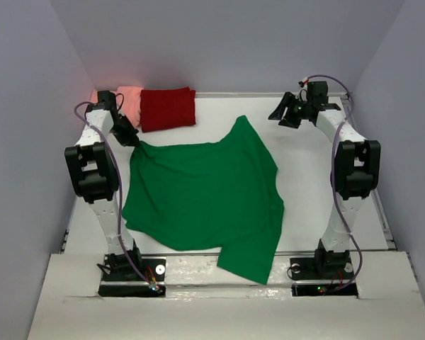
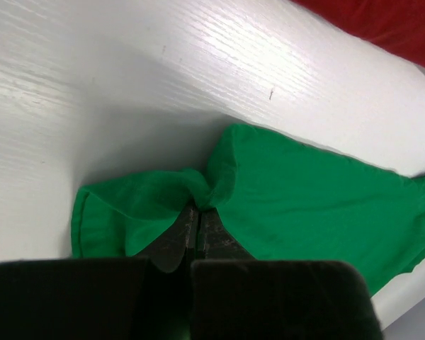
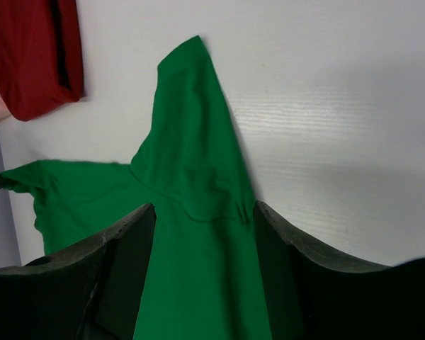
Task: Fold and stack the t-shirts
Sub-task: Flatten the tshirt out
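Note:
The bright green t-shirt (image 1: 205, 195) lies spread on the white table, its lower part hanging over the near edge. My left gripper (image 1: 131, 137) is shut on its far-left corner; the left wrist view shows the fabric (image 2: 283, 191) bunched between the closed fingers (image 2: 171, 237). My right gripper (image 1: 287, 115) is open and empty, held above the table right of the shirt's far point; its wrist view looks down on that pointed part (image 3: 191, 134). The folded dark red t-shirt (image 1: 168, 108) lies at the far left, beside the salmon-pink one (image 1: 129, 97).
Grey walls close in the table on the left, back and right. The left arm's upper links (image 1: 92, 170) stand beside the shirt's left edge. The right arm (image 1: 354, 170) stands on bare table (image 1: 326, 177) right of the shirt.

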You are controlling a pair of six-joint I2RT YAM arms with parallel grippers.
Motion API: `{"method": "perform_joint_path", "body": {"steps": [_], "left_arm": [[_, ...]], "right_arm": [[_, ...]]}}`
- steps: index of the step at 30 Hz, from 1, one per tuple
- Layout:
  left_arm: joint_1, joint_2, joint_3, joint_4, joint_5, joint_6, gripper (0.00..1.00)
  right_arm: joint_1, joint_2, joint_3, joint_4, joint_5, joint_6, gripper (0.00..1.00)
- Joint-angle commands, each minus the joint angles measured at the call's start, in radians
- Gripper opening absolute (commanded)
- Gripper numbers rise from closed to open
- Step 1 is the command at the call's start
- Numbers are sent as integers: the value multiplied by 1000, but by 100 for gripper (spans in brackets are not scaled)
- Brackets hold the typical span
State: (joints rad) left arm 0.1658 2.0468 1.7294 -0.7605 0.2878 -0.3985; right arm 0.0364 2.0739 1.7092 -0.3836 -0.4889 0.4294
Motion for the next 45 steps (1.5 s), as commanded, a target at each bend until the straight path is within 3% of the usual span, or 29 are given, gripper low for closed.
{"method": "perform_joint_path", "body": {"steps": [1, 14, 27, 45], "left_arm": [[-25, 15, 56, -22, 28, 4, 0], [-29, 56, 125, -48, 22, 23, 0], [-29, 35, 111, -62, 11, 38, 0], [-29, 16, 101, -79, -3, 43, 0]], "right_arm": [[-21, -81, -80, -14, -37, -17, 63], [-69, -124, -290, -67, -148, 5, 59], [-99, 112, -240, 77, -310, 68, 55], [-33, 239, -71, 141, -409, 190, 53]]}}
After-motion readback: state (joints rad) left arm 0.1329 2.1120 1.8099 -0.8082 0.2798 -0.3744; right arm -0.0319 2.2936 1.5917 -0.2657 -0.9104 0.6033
